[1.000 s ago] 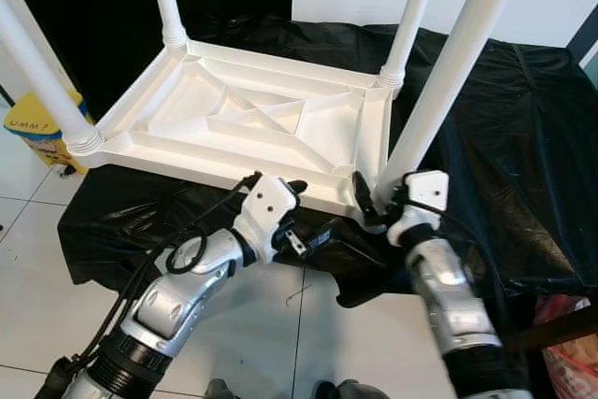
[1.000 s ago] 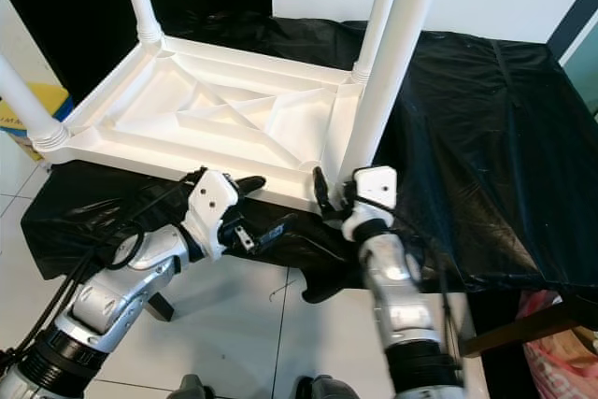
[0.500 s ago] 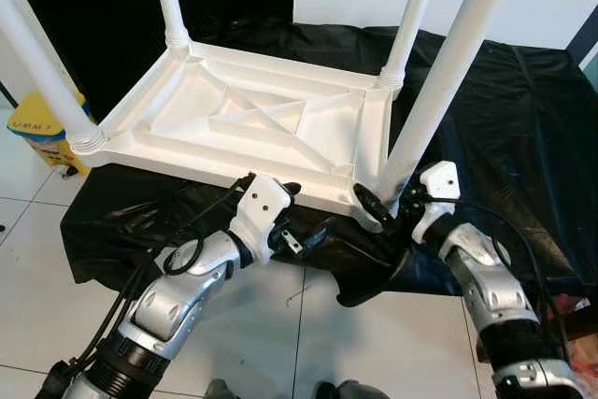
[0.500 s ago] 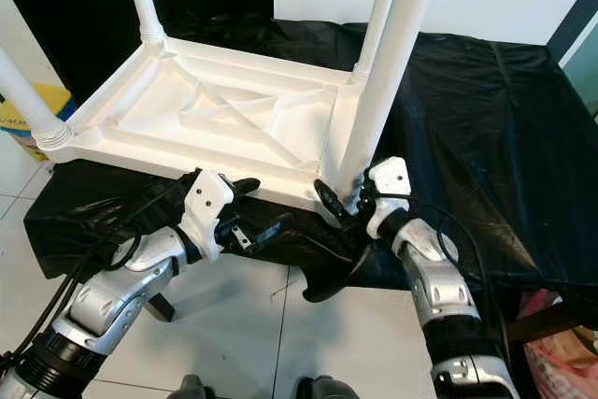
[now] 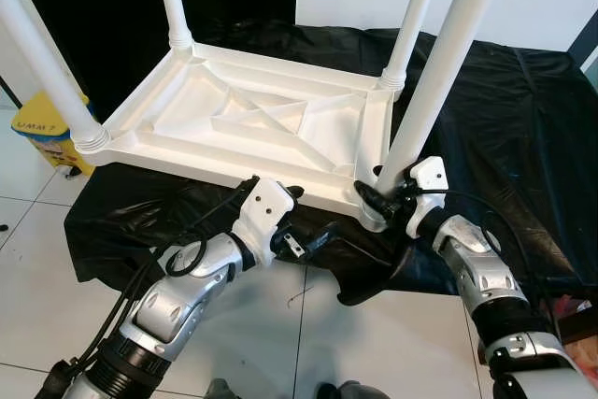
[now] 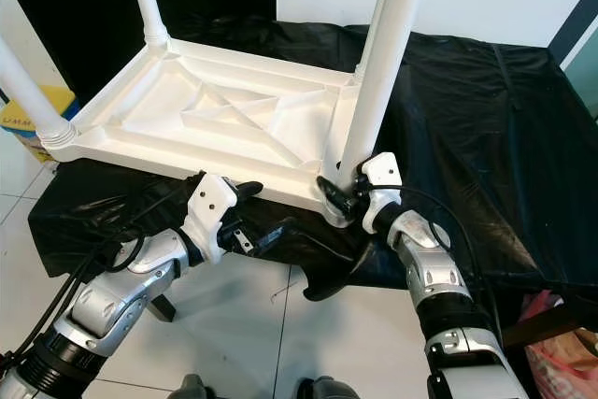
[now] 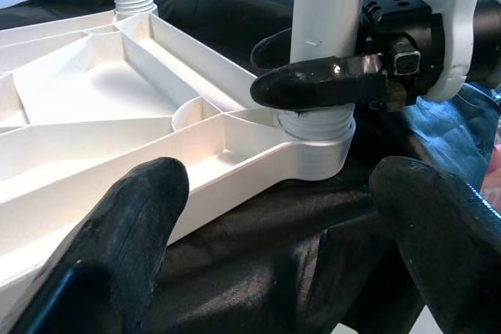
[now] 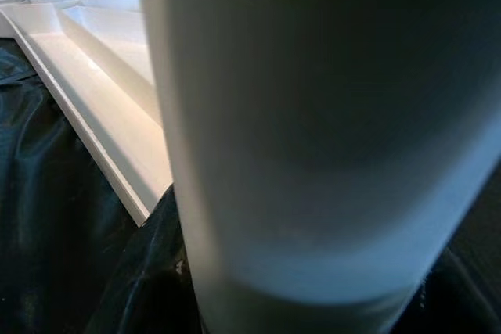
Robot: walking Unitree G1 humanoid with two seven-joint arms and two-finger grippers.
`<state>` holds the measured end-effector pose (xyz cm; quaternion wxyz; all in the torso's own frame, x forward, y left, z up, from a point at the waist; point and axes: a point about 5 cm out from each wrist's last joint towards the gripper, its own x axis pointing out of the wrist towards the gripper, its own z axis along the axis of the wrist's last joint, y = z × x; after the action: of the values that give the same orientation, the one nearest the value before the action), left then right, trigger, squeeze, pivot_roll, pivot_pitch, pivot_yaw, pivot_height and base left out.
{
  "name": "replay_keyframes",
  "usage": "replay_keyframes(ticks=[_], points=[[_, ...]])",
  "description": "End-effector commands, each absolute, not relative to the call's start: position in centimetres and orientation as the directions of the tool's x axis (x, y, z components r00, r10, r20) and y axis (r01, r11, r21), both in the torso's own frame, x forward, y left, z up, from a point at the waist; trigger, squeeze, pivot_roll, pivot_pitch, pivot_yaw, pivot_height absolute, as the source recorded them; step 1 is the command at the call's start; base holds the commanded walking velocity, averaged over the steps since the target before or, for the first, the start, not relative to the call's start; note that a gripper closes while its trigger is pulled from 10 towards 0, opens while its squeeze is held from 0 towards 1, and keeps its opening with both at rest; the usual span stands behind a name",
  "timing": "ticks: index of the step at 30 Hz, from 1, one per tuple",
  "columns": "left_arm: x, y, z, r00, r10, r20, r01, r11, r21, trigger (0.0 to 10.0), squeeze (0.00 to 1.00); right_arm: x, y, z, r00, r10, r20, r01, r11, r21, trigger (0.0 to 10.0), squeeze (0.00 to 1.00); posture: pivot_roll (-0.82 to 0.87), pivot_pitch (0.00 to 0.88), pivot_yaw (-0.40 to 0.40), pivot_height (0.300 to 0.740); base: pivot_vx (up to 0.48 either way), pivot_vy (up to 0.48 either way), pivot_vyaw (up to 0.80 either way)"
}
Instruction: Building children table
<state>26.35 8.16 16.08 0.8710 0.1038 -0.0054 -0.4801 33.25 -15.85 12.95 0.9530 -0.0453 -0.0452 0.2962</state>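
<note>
Both arms are built of rounded silver shells joined by dark ribbed collars. The left arm (image 5: 177, 296) carries a bundle of black cables running along its outside and looping in a ring near the wrist; the right arm (image 5: 481, 277) has thinner black cables arching over its forearm. Each wrist ends in an angular white housing with small dark screw holes. The left gripper (image 5: 301, 231) and right gripper (image 5: 372, 201) each have two long black fingers (image 7: 329, 84), matte and rounded at the tips, mounted on black mechanical blocks.
</note>
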Motion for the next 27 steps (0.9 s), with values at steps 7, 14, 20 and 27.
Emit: replay_keyframes(ticks=[7, 14, 20, 27], points=[[25.7, 7.7, 16.0, 0.419, -0.9, -0.119, 0.898, 0.392, 0.199, 10.0, 0.0, 33.1, -16.4, 11.5, 0.884, 0.468, 0.006, -0.465, 0.88, -0.1, 0.0, 0.0, 0.05, 0.07, -0.073, 0.74, 0.0, 0.0, 0.0], [26.0, 7.6, 15.9, 0.439, -0.891, -0.115, 0.889, 0.412, 0.2, 10.0, 0.0, 32.5, -15.5, 11.2, 0.933, 0.356, 0.046, -0.354, 0.934, -0.045, 10.0, 0.0, 0.04, 0.076, -0.08, 0.74, 0.0, 0.0, 0.0], [26.1, 7.5, 16.1, 0.452, -0.886, -0.104, 0.882, 0.426, 0.201, 10.0, 0.0, 32.2, -14.6, 10.8, 0.984, 0.169, 0.052, -0.17, 0.985, 0.004, 10.0, 0.0, 0.05, 0.084, -0.085, 0.74, 0.0, 0.0, 0.0], [26.2, 7.6, 16.0, 0.47, -0.876, -0.104, 0.873, 0.445, 0.2, 10.0, 0.0, 31.4, -12.6, 10.5, 0.996, 0.072, 0.059, -0.076, 0.995, 0.061, 10.0, 0.0, 0.05, 0.089, -0.092, 0.74, 0.0, 0.0, 0.0]])
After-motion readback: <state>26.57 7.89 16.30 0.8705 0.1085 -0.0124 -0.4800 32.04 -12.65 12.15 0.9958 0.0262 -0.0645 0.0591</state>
